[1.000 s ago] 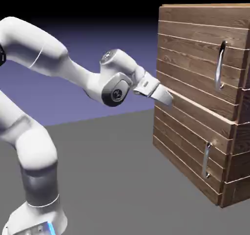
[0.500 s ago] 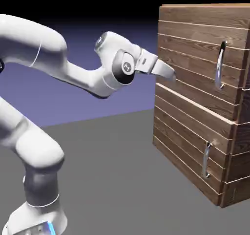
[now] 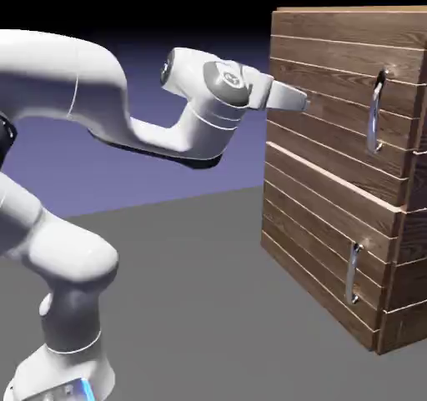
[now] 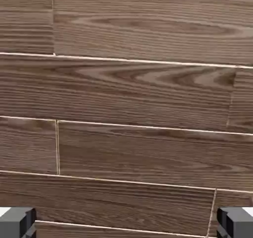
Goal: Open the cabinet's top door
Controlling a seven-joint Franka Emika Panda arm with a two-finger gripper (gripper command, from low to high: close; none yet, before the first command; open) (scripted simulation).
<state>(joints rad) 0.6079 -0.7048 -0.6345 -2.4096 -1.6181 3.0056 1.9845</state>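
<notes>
I'm at the approach, my hand (image 3: 307, 105) spread wide and empty before the top door (image 3: 325, 74), which sits shut above the lower door (image 3: 321, 224). Next I should shift toward the exterior view's right, to the upper handle (image 3: 375, 114).

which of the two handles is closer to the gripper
The upper handle, the longer curved bar on the top door; the lower handle sits farther below the gripper.
</notes>
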